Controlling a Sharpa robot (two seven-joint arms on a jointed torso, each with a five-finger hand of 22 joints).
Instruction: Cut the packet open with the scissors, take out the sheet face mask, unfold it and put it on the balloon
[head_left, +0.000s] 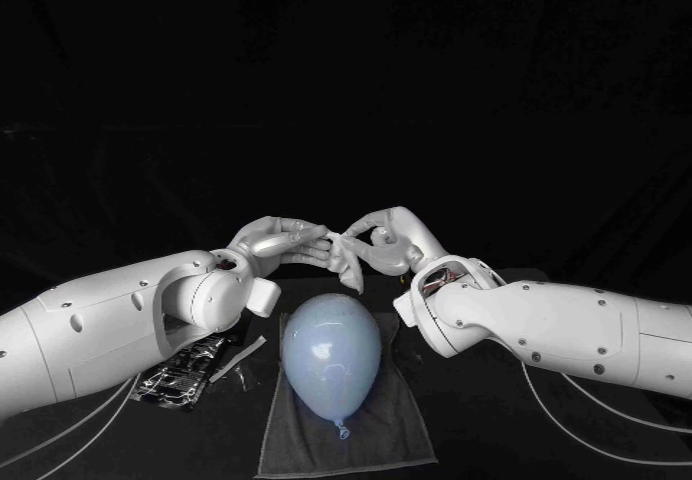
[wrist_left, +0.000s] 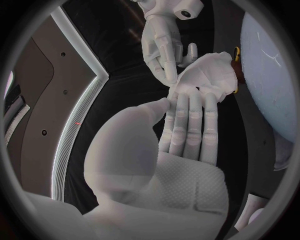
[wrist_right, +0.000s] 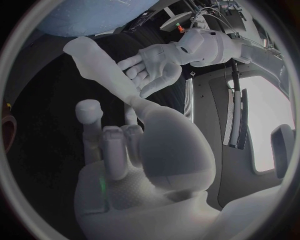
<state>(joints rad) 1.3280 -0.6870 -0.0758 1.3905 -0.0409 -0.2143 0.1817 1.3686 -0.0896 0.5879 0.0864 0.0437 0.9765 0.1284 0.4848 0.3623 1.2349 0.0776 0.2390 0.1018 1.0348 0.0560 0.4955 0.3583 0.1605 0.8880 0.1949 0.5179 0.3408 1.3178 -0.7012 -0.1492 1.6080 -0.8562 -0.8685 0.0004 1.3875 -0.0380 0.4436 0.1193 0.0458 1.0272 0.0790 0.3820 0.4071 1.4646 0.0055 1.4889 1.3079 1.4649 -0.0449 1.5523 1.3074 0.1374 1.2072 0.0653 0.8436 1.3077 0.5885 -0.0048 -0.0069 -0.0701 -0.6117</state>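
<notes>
The step in hand is judged to be the unfolding: the sheet mask (wrist_left: 209, 75) is out of its packet and bunched in a small white wad between the two hands, held in the air just beyond the top end of the balloon (head_left: 332, 355). For this to be done well, a single layer should be caught at the wad's edge and not the whole thickness. The hands should then be drawn apart slowly and level, so that the wet sheet is peeled open and not stretched or torn. The mask should be kept clear of the balloon until it has been spread.

The left hand (head_left: 281, 242) is reached in from the left with its fingers laid out nearly straight and close together. The mask is gripped at their tips — the grip shows plainly in the left wrist view. The right hand (head_left: 387, 240) is brought in opposite, arched over, with its fingers pointed down onto the mask's near edge and its thumb tip meeting the index fingertip there. Whether that edge has actually been pinched cannot be told.

The balloon is lying on a dark towel (head_left: 389, 440), knot towards the robot. The opened silver packet (head_left: 180, 375) is lying to its left, under the left forearm.
</notes>
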